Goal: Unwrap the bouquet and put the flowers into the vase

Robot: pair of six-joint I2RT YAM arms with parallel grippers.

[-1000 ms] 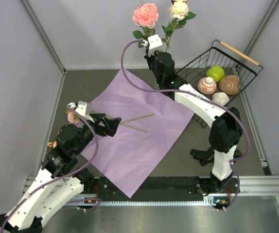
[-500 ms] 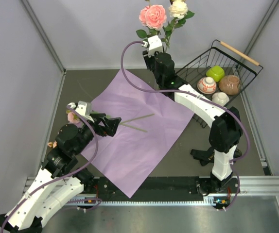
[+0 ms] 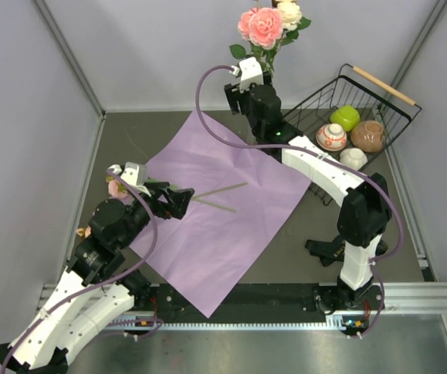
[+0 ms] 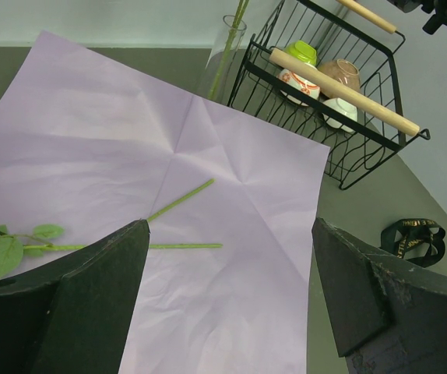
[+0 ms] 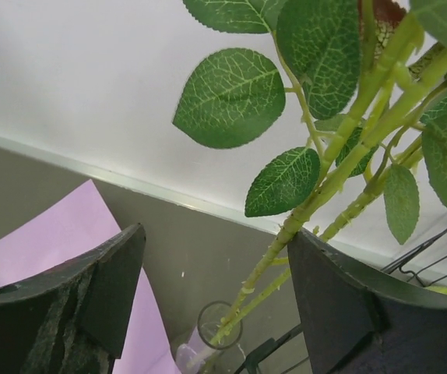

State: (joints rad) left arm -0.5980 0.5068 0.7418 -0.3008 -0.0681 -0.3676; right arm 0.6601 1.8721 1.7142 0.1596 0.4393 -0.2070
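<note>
The bouquet lies unwrapped: its lilac paper (image 3: 223,222) is spread flat on the table. On it rest two bare stems (image 3: 222,189), with leaves (image 4: 5,248) toward my left arm. A pink rose (image 3: 265,26) and a cream rose (image 3: 289,12) stand in the clear glass vase (image 5: 219,326) at the back; their stems (image 5: 286,261) run down into its rim. My right gripper (image 5: 217,234) is open around those stems, which pass close to its right finger. My left gripper (image 3: 186,201) hovers open over the paper, holding nothing. In the top view the right arm hides the vase.
A black wire basket (image 3: 381,100) with wooden handles holds a green cup, bowls and a brown pot at the back right. The black ribbon (image 4: 414,238) lies on the table right of the paper. Two more rose heads (image 3: 116,188) lie beside my left arm.
My right gripper has opened and let go of the pink rose. The rose has swung right and now leans against the cream one. The left arm has not moved.
</note>
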